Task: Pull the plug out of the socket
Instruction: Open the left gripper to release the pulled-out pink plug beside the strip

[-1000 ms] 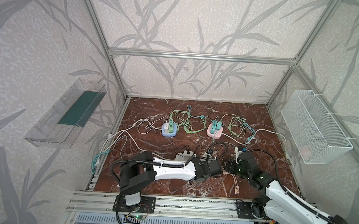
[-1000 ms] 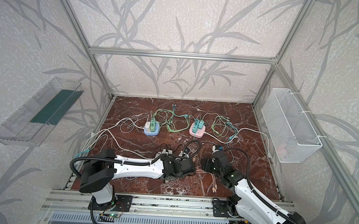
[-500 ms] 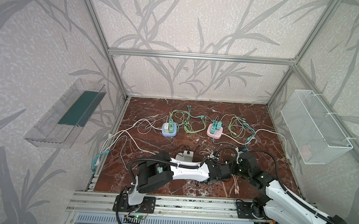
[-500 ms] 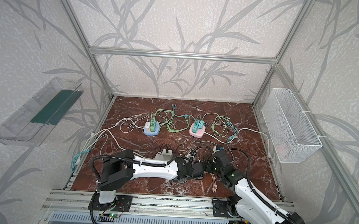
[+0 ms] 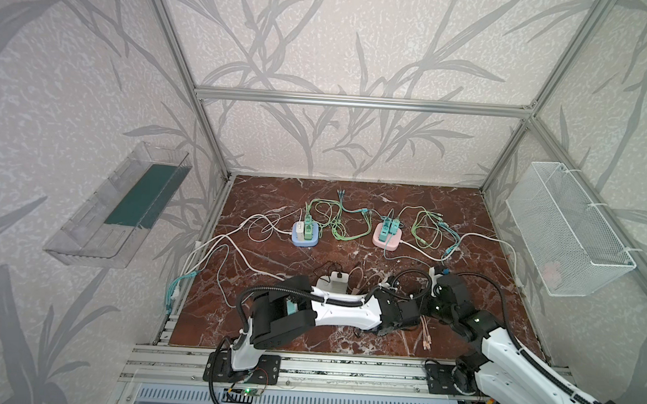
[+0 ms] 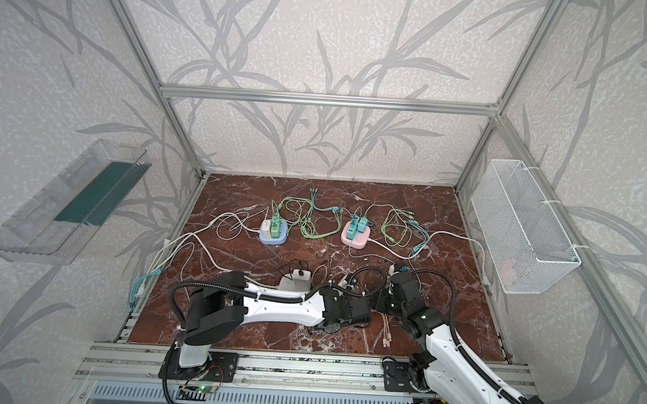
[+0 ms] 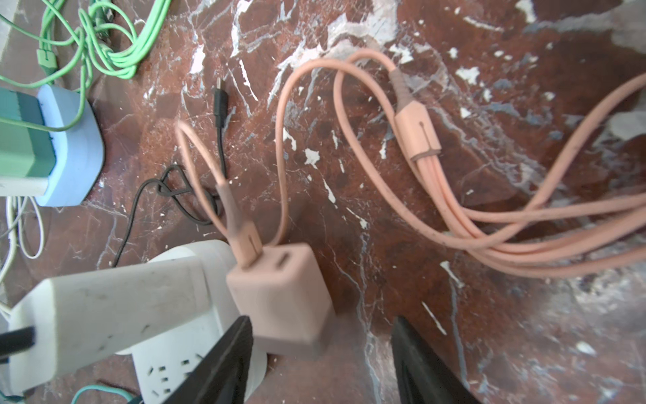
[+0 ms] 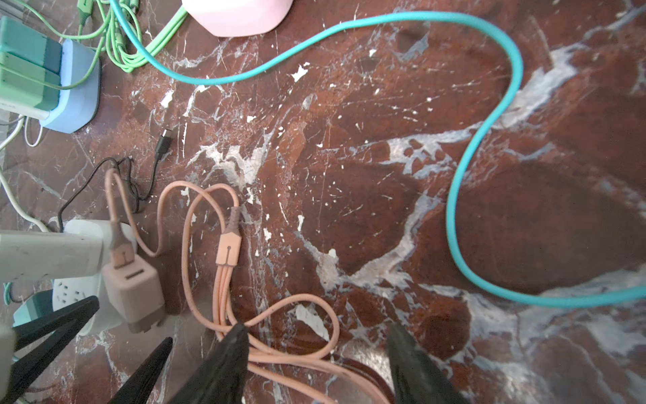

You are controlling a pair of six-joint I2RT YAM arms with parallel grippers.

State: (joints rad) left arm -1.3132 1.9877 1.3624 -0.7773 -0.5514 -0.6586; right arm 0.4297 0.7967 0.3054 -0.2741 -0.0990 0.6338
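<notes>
The pink plug (image 7: 279, 297) shows blurred just ahead of my left gripper (image 7: 321, 321), whose jaws stand open and apart from it. It leans against the side of the white round socket (image 7: 195, 360), whose visible holes are free. In the right wrist view the plug (image 8: 133, 290) lies beside the socket (image 8: 70, 290), its pink cable (image 8: 227, 252) trailing off. My right gripper (image 8: 316, 327) is open above that cable's loops, gripping nothing. In both top views the socket (image 5: 338, 284) (image 6: 297, 282) sits behind the left arm.
A white charger (image 7: 105, 307) with a black cable (image 7: 219, 101) sits on the socket. A blue socket block (image 5: 304, 234) and a pink one (image 5: 387, 237) stand further back among green cables. A teal cable (image 8: 489, 140) loops nearby. A wire basket (image 5: 566, 233) hangs on the right wall.
My left gripper, still mostly shut a second ago, has moved right and opened, letting go of the pink plug. The right arm has barely moved.
</notes>
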